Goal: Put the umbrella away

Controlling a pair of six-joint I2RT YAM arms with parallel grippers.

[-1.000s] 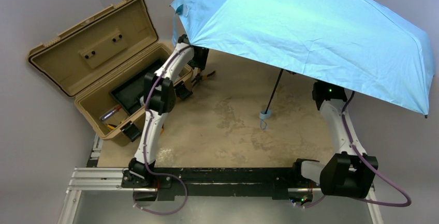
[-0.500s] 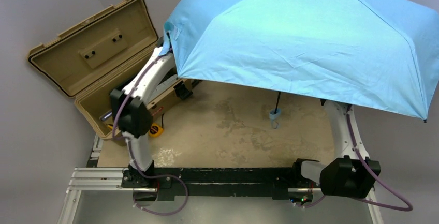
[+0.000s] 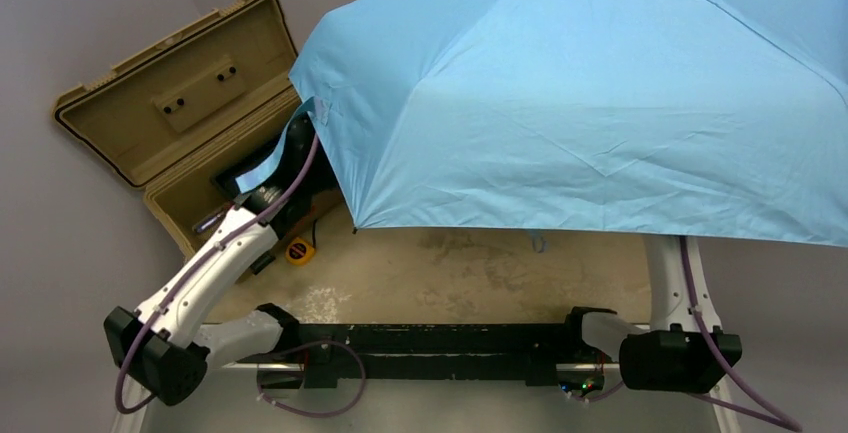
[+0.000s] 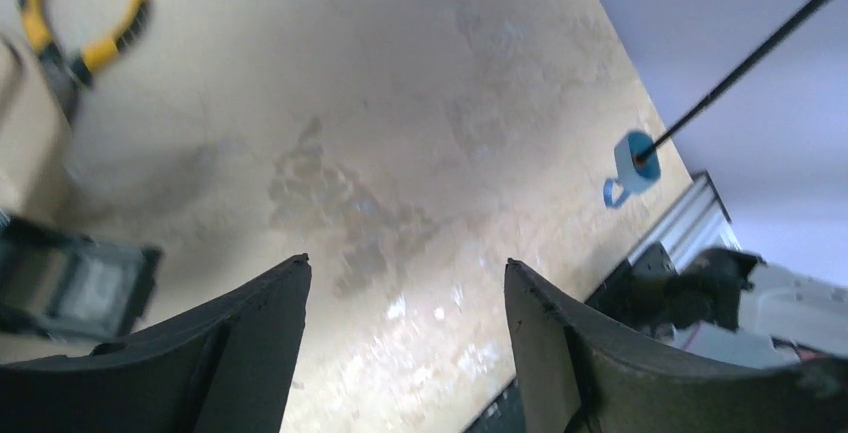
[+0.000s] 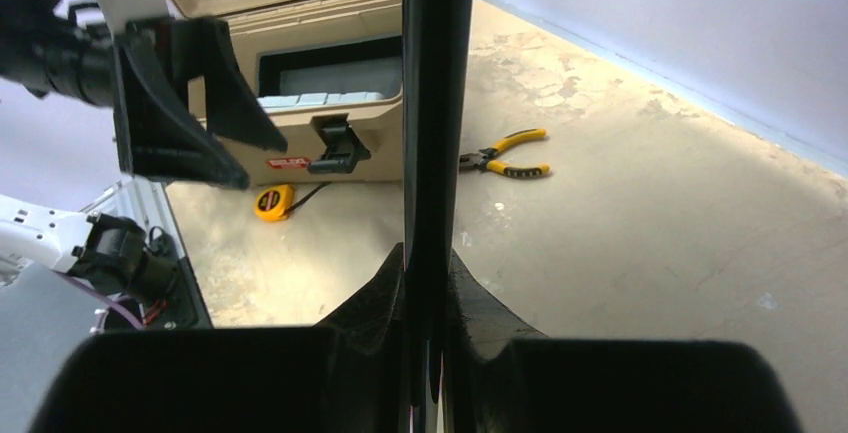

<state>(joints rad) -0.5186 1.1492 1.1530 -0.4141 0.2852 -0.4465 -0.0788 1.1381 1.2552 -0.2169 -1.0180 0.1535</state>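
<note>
The umbrella's sky-blue canopy (image 3: 600,93) is spread wide and fills the upper right of the top view, hiding both grippers there. In the right wrist view my right gripper (image 5: 427,253) is shut on the umbrella's thin black shaft (image 5: 435,103), which runs straight up between its fingers. The left wrist view shows my left gripper (image 4: 407,263) open and empty above the table. The small blue handle (image 4: 632,158) with its loop hangs well off to its right. The left gripper (image 5: 262,163) also shows in the right wrist view, in front of the toolbox.
An open tan toolbox (image 3: 160,93) stands at the back left, lid raised. A yellow tape measure (image 3: 297,250) lies in front of it. Yellow-handled pliers (image 5: 505,153) lie on the tabletop (image 3: 450,273) beside the box. The canopy overhangs most of the table.
The canopy has tilted down and leftward, covering more of the table and the right gripper. The left arm's elbow has swung back to the near left, and its jaws have spread wider.
</note>
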